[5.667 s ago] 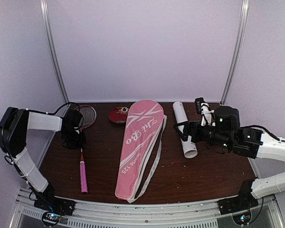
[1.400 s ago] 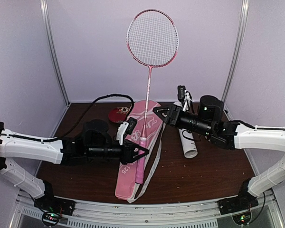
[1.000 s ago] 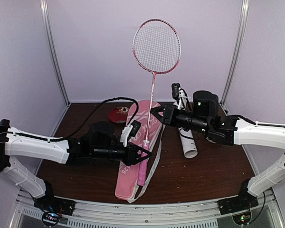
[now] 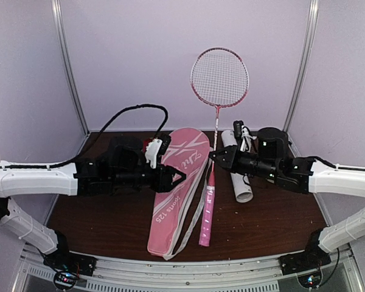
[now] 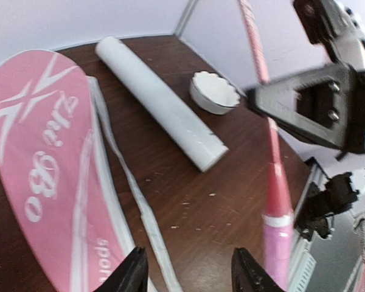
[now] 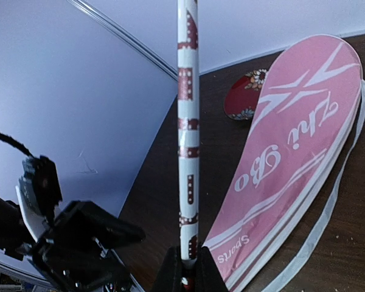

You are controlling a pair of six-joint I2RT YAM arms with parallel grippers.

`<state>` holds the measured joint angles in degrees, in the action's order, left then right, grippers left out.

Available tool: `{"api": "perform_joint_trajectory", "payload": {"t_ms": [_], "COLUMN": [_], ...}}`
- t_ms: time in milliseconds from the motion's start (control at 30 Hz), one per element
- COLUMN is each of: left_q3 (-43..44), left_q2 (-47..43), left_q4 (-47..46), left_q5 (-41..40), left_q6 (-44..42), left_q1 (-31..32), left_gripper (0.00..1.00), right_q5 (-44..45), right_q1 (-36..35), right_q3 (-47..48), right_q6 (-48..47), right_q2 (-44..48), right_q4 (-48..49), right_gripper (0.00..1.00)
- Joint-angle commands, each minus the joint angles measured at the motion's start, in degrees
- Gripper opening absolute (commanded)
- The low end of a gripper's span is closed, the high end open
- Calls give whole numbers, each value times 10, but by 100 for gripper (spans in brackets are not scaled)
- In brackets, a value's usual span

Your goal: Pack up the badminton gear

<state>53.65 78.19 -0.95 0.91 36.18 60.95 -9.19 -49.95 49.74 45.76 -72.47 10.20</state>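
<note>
A racket (image 4: 219,78) stands almost upright, head high and pink handle (image 4: 207,213) low, just right of the pink bag (image 4: 173,188). My right gripper (image 4: 214,156) is shut on its shaft (image 6: 187,121), and the fingers (image 6: 170,274) pinch it from both sides. My left gripper (image 4: 179,177) hovers open over the bag (image 5: 36,164), holding nothing, with the handle (image 5: 277,243) off to its right. The white tube (image 5: 161,103) lies on the table beyond the bag strap. A white bowl (image 5: 214,91) sits by it.
The dark red dish (image 6: 243,97) sits at the back of the table beside the bag's top. A black cable (image 4: 134,112) arches above my left arm. The bag's white strap (image 4: 191,228) trails along its right side. Purple walls enclose the table.
My left gripper has opened, let go of the racket handle and drawn back to the left. My right gripper has shut on the shaft and carried the racket to the right.
</note>
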Motion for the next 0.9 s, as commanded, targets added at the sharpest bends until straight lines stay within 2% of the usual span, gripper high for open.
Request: {"api": "perform_joint_trajectory", "payload": {"t_ms": [0,133,233,500,733,867], "left_q3": [59,128,158,279,357,365], "left_q2": [45,137,186,318,389,406], "left_q4": [175,247,256,310,347,345], "left_q5": [-88,-85,-64,-76,-86,-103], "left_q6": [-51,-85,-103,-135,-142,-128], "left_q1": [-47,-59,-51,-37,-37,-38], "left_gripper": [48,43,40,35,38,38], "right_q5": [-25,-59,-68,-44,-66,-67], "right_q1": [6,6,6,6,6,5], "right_q3": [-36,-81,-110,-138,-123,-117], "right_q6": [26,48,59,52,41,39], "right_q2": [53,93,132,231,265,305], "right_q4": [-118,-174,-215,-335,-428,-493], "right_gripper": [0,0,0,0,0,0]}}
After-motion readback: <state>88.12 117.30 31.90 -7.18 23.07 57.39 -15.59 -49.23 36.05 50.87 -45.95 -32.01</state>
